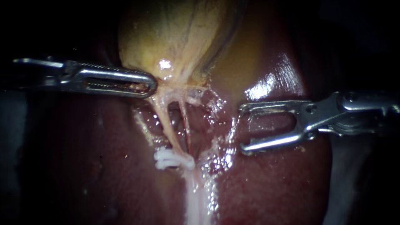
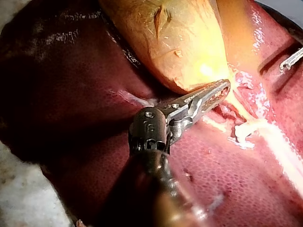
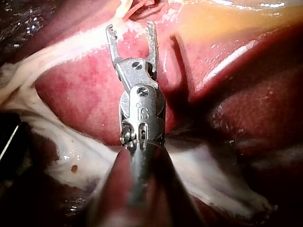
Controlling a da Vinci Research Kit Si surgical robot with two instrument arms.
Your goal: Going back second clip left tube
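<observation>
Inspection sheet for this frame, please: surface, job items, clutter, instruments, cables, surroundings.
Surface: liver, wet and glistening; gallbladder lying on it.
Job's things: left tube and right tube exposed; white clip at the left tube's lower end.
Clutter: nothing seen.
Instruments: left instrument shut on the gallbladder at its narrow end; right instrument open, empty, apart from the tubes.
Cables: nothing seen.
Surroundings: pale surface beyond the liver's edge.

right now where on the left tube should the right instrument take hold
Probably the bare stretch of the left tube between the gallbladder and the white clip. It runs taut and steep, so bring the right instrument, jaws open, across it from the right, minding the right tube.
</observation>
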